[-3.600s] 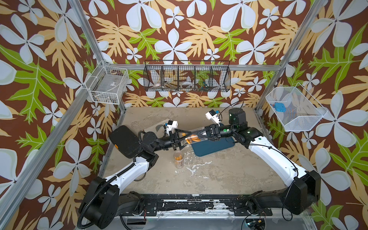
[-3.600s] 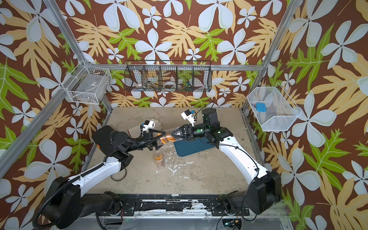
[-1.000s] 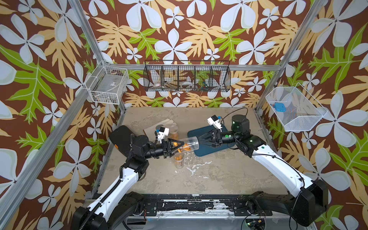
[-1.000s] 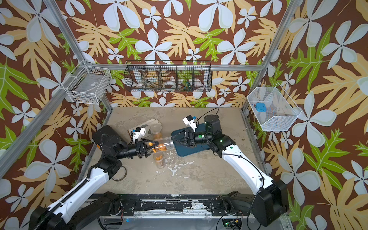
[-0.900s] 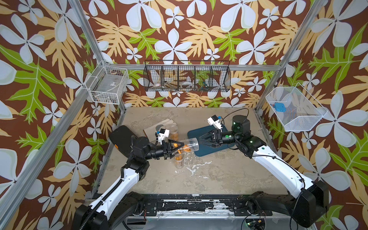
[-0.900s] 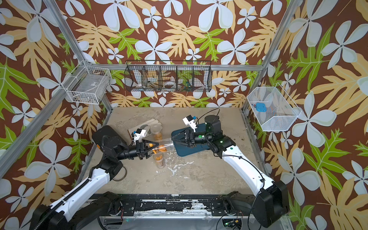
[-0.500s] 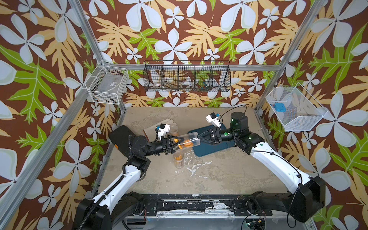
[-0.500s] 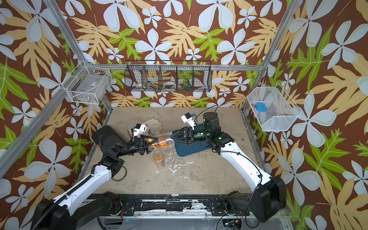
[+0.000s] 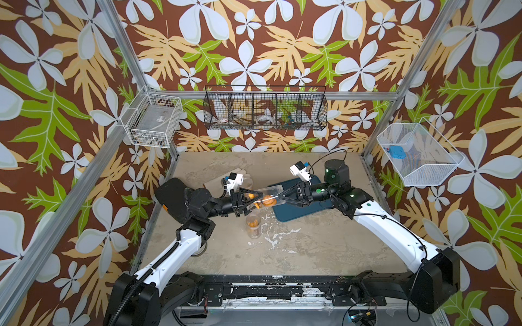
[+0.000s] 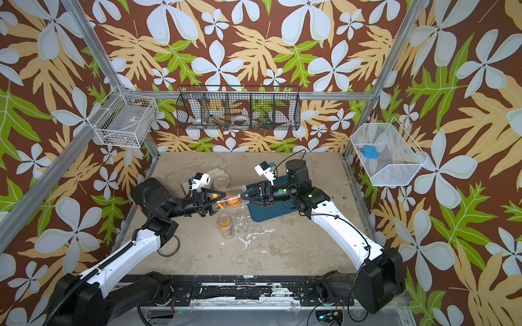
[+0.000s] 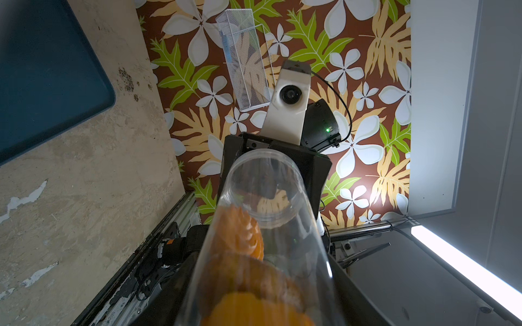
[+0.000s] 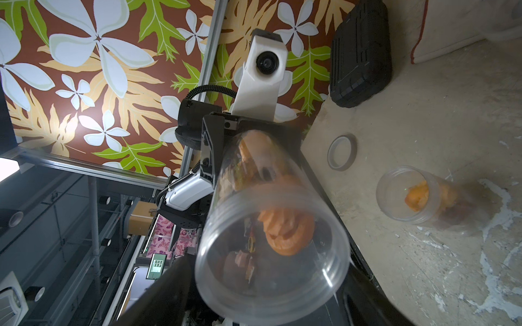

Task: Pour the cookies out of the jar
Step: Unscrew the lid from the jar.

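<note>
Jar (image 9: 271, 195) held sideways, cookies (image 9: 265, 202) inside, second jar (image 9: 253, 225) upright nearby

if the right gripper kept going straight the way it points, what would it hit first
The clear jar: it lies sideways in that line, open mouth between the fingers of the right gripper. Beyond it is the left gripper, gripping the jar's closed end. Contact is unclear.
</note>
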Controlling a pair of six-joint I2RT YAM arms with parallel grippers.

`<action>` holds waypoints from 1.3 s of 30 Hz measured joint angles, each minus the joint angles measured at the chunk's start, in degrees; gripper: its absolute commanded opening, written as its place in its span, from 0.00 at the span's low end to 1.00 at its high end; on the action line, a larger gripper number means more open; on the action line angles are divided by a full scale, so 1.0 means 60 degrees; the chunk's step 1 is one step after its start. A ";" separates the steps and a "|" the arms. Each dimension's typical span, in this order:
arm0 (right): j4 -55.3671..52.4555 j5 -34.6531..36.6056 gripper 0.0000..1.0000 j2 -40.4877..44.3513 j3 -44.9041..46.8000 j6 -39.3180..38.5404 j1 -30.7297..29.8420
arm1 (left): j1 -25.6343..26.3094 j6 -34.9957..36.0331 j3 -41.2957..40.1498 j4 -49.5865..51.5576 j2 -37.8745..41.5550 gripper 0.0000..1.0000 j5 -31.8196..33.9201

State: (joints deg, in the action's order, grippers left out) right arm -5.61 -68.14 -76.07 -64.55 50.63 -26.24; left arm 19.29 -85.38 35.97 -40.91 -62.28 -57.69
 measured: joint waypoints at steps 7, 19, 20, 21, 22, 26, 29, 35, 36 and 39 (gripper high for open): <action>-0.0022 -0.0069 0.77 0.0084 -0.0011 0.0026 -0.0004 | 0.0011 0.0000 -0.0197 -0.0229 0.0153 0.59 0.0033; -0.0066 -0.0066 0.76 0.0080 -0.0098 0.0069 -0.0007 | 0.0066 0.0004 -0.0328 -0.0499 0.0175 0.59 0.0036; -0.0066 -0.0066 0.76 0.0073 -0.0102 0.0080 -0.0007 | 0.0073 0.0004 -0.0324 -0.0503 0.0164 0.59 0.0029; -0.0066 -0.0066 0.77 0.0066 -0.0109 0.0109 -0.0007 | 0.0080 0.0004 -0.0317 -0.0499 0.0153 0.59 0.0029; -0.0069 -0.0062 0.79 0.0044 -0.0120 0.0164 -0.0007 | 0.0091 0.0007 -0.0310 -0.0499 0.0146 0.59 0.0033; -0.0066 -0.0069 0.81 -0.0018 -0.0189 0.0168 -0.0007 | 0.0117 0.0044 -0.0324 -0.0455 0.0146 0.59 0.0018; -0.0066 -0.0069 0.78 -0.0055 -0.0211 0.0168 -0.0007 | 0.0117 0.0055 -0.0328 -0.0455 0.0157 0.59 0.0022; -0.0066 -0.0044 0.69 -0.0095 -0.0229 0.0168 -0.0004 | 0.0117 0.0204 -0.0310 -0.0452 0.0160 0.58 -0.0007; -0.0066 -0.0033 0.68 -0.0095 -0.0229 0.0168 -0.0004 | 0.0117 0.0226 -0.0302 -0.0455 0.0160 0.58 -0.0007; -0.0069 0.0004 0.64 -0.0087 -0.0226 0.0168 0.0000 | 0.0117 0.0262 -0.0288 -0.0423 0.0138 0.56 0.0000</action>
State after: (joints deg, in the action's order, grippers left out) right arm -6.02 -68.12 -76.60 -65.91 51.64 -26.24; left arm 19.99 -83.81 34.24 -43.44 -61.45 -57.69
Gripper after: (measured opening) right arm 0.653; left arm 0.637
